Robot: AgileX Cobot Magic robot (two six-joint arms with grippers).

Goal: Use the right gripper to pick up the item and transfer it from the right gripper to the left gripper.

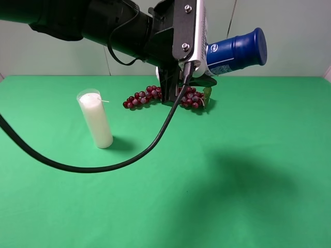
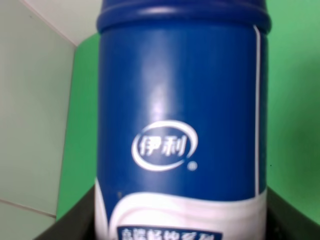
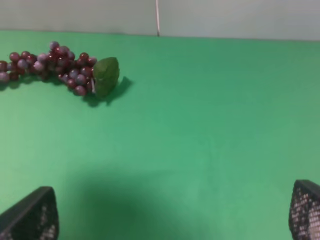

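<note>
The item, a blue-capped can [image 1: 235,51] with a white-and-blue label, hangs high above the table's far side, lying nearly level with its cap to the right. My left gripper [image 1: 204,64], on the arm with the silver-white plate, is shut on its lower body. The left wrist view is filled by the can [image 2: 182,115], with dark fingers [image 2: 70,222] at either side of it. My right gripper [image 3: 172,215] is open and empty, its two black fingertips [image 3: 32,215] wide apart over bare green cloth. The right arm is out of the exterior high view.
A white candle in clear glass [image 1: 96,119] stands at the left. A bunch of red grapes [image 1: 155,97] with a green leaf [image 3: 106,75] lies at the back under the left arm. A black cable [image 1: 103,166] hangs from the left arm in front of the green table [image 1: 232,196].
</note>
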